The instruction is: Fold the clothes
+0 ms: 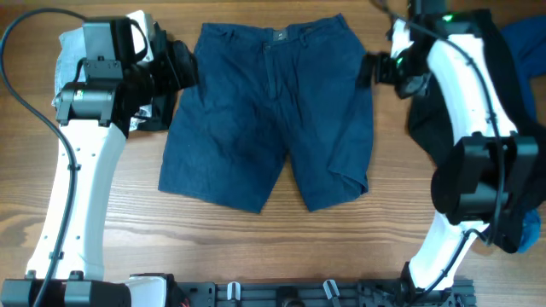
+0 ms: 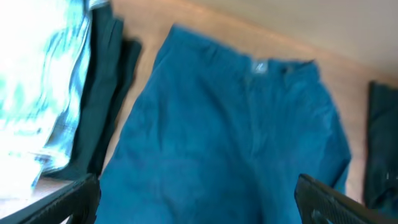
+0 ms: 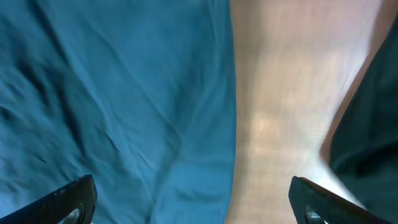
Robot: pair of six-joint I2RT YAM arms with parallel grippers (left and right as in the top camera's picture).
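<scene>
Dark navy shorts (image 1: 269, 111) lie flat in the middle of the table, waistband at the far side and both legs toward the near edge. My left gripper (image 1: 186, 70) hovers at their left waist edge, open and holding nothing. In the left wrist view the shorts (image 2: 236, 137) take up the middle of the frame, with the grey label (image 2: 260, 67) in the waistband, and the left gripper (image 2: 199, 208) has its jaws spread wide. My right gripper (image 1: 370, 70) sits at the right waist edge, also open. In the right wrist view the right gripper (image 3: 193, 202) straddles the side edge of the shorts (image 3: 112, 93).
A light patterned garment (image 2: 37, 93) lies on a dark folded one (image 2: 109, 87) at the far left. A heap of dark clothes (image 1: 503, 102) sits on the right under the right arm, with blue fabric (image 1: 525, 38) behind it. Bare wood (image 3: 286, 124) separates the shorts from that heap.
</scene>
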